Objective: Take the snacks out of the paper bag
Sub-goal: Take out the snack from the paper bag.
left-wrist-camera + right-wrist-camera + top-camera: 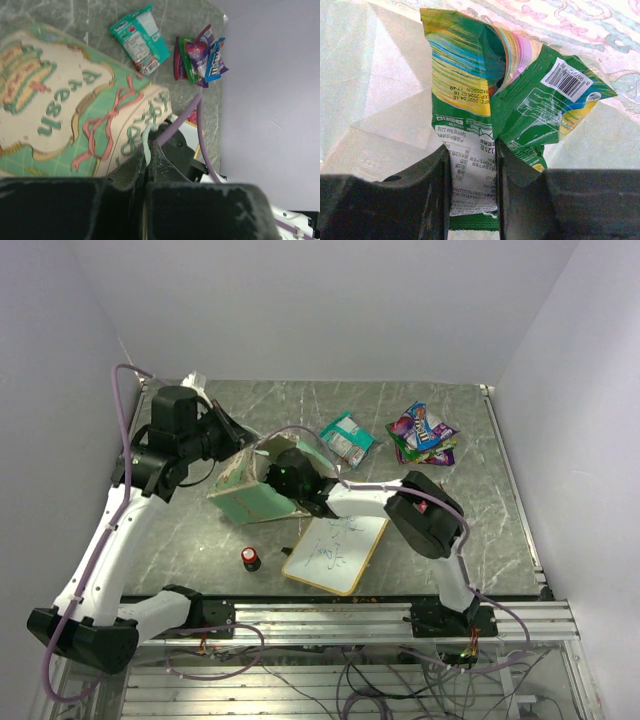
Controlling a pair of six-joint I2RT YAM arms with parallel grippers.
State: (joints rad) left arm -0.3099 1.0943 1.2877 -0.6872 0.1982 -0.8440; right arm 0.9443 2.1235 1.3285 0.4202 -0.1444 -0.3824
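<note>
Green paper bag (252, 502): handle clenched in left gripper (148, 152).
Inside bag: right gripper (471, 155) grasps green packet (465, 95).

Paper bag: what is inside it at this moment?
In the paper bag, a green packet, perhaps two, sits gripped in the right hand. Anything deeper is hidden behind it.

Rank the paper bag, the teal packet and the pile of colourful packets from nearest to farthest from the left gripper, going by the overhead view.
1. Paper bag: the left gripper is shut on its handle, left of centre.
2. Teal packet: lying loose, to the right of the bag.
3. Pile of colourful packets: farther right again, at the far right.
</note>
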